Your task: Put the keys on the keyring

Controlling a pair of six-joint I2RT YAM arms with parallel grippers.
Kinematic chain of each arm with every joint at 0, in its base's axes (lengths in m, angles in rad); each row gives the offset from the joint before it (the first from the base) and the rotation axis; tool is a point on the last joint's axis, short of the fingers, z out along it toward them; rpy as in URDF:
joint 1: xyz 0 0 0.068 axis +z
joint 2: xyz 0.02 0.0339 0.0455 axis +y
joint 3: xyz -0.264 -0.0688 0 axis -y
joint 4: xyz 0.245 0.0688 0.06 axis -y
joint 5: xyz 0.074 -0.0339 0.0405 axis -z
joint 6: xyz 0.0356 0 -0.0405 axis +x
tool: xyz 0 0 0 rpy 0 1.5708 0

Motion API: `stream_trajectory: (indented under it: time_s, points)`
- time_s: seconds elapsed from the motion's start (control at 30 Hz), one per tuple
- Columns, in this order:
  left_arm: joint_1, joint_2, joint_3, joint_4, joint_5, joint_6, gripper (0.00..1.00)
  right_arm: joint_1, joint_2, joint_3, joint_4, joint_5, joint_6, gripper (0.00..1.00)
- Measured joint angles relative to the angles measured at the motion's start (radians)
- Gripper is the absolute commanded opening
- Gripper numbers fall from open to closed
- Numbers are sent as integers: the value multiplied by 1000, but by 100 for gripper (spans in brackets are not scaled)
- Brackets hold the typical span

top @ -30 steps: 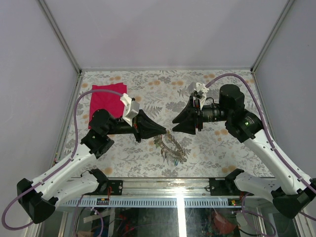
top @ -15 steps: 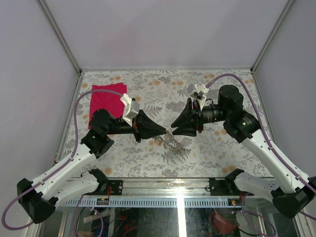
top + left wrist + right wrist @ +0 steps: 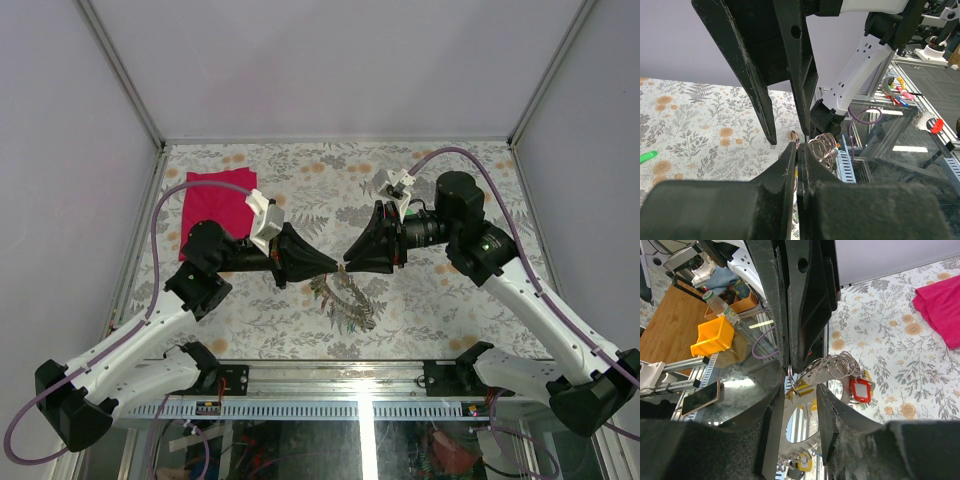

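**Keyring Hung Between Two Meeting Grippers**

Nearest the arm bases, the keyring (image 3: 345, 296) is seen hanging tilted over the flowered table (image 3: 430, 300), with the keys (image 3: 355, 314) fringing its lower rim. Whether the lowest of them touch the table cannot be told. In the right wrist view a red-headed key (image 3: 860, 390) and yellow-headed keys (image 3: 802, 388) are made out on the ring, beside a cluster of small wire rings (image 3: 840, 362).

Just beyond, at the ring's upper edge, the two arms are brought tip to tip. The left gripper (image 3: 333, 264) is clenched tight on the keyring: in the left wrist view a thin loop of wire is pinched between its closed fingertips. The right gripper (image 3: 349, 266) is pointed at it from the other side. Its fingers (image 3: 837, 422) are held apart, and the upper part of the keyring lies in the gap between them. Whether either finger touches the metal cannot be told.

A green-headed key (image 3: 647, 157) is seen lying loose on the table, well apart from the ring.

Farthest off, a red cloth (image 3: 213, 205) is laid flat at the far left of the table, behind the left arm.
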Motion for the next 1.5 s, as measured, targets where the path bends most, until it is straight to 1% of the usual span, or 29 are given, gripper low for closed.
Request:
stream_trajectory:
  time_s: [0.1, 0.27, 0.33, 0.43, 0.57, 0.9, 1.23, 1.43, 1.5]
  points:
    - [0, 0, 0, 0, 0, 0, 0, 0, 1, -4, 5, -1, 6, 34]
    - [0, 0, 0, 0, 0, 0, 0, 0, 2, -7, 19, -1, 12, 26]
    - [0, 0, 0, 0, 0, 0, 0, 0, 2, -8, 20, -1, 13, 20]
    - [0, 0, 0, 0, 0, 0, 0, 0, 3, -8, 20, -1, 15, 10]
    - [0, 0, 0, 0, 0, 0, 0, 1, 3, -8, 19, -3, 19, 0]
    - [2, 0, 0, -6, 0, 0, 0, 1, 3, -6, -2, -1, 16, 0]
    - [2, 2, 0, -7, 0, 0, 0, 1, 3, 10, -108, 29, -40, 0]
    - [2, 7, 0, -7, 0, 0, 0, 1, 3, 11, -120, 40, -45, 0]
    - [2, 9, 0, -7, 0, 0, 0, 2, 3, 11, -117, 47, -42, 2]
